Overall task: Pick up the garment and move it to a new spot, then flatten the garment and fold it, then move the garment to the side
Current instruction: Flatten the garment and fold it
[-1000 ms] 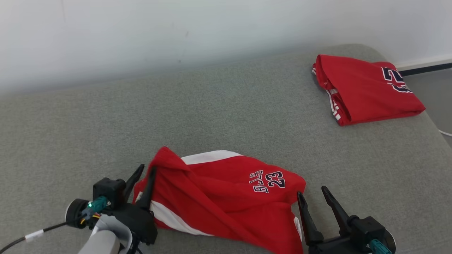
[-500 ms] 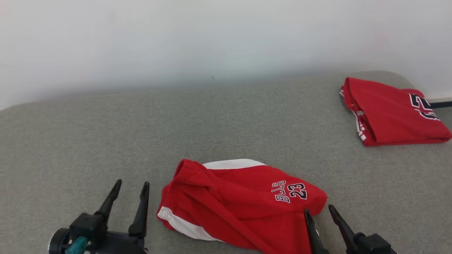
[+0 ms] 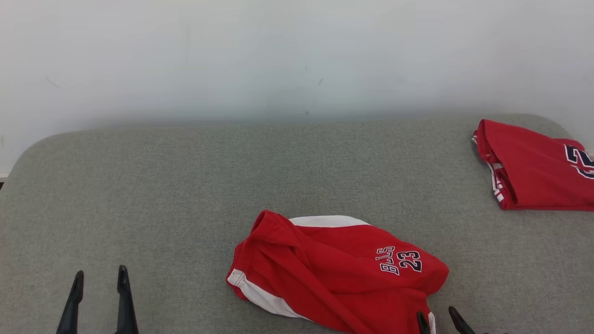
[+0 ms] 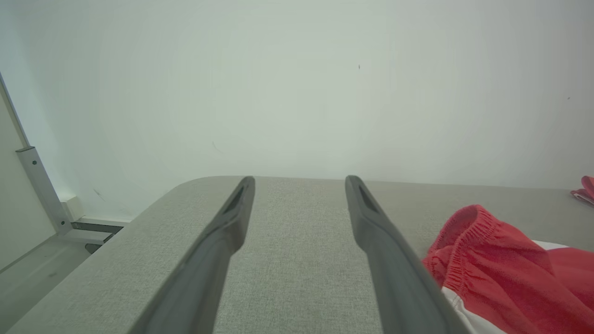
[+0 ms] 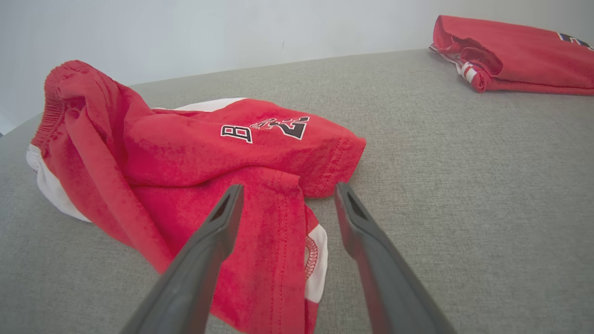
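Grey fabric surface [image 3: 185, 185] against a white wall [image 3: 278, 55]. Red shorts [image 3: 338, 269] marked 23 lie crumpled at front, centre-right, with a white side stripe showing. My left gripper [image 3: 100, 272] is over bare fabric well left of the shorts, fingers apart, holding nothing. My right gripper [image 3: 436, 313] is at the shorts' near right hem, fingers apart, nothing clamped. A folded red jersey [image 3: 533, 171] lies far right, well apart.

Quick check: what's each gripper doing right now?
Left gripper: open, empty, beside the red shorts.
Right gripper: open, empty, at the shorts' near edge.
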{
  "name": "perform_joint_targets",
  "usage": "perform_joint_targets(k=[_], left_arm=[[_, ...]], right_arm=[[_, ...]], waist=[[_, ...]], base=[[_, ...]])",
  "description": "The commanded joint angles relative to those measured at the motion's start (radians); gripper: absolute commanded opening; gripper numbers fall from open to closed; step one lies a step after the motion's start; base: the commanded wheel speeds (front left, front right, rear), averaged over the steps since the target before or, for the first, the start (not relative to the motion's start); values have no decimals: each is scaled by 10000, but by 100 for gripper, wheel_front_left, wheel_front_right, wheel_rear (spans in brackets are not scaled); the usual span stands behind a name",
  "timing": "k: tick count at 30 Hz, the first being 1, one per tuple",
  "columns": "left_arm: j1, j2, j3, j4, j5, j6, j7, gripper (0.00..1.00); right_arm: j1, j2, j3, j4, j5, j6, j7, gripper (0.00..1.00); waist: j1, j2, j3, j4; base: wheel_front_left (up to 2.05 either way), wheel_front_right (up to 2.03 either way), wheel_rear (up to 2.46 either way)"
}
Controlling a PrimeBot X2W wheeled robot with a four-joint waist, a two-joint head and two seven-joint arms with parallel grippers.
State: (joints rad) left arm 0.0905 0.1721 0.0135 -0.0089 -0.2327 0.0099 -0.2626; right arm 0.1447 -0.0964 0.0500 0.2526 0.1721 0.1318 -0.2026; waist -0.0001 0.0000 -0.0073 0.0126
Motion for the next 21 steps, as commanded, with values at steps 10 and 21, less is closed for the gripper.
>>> perform_joint_targets(k=[10,21], left_arm=[[320,-548,636,-100,530,-482,-27,100],[276,-778,863,172,828,-853,-27,100]], right_arm=[[-366,-157,149,1122,264,-28,794,100],[-968,-235,563,2005,636,-28,600,0]], waist=[[1,0,-85,376],[1,0,-106,534]], base=[[0,0,0],[0,0,0]])
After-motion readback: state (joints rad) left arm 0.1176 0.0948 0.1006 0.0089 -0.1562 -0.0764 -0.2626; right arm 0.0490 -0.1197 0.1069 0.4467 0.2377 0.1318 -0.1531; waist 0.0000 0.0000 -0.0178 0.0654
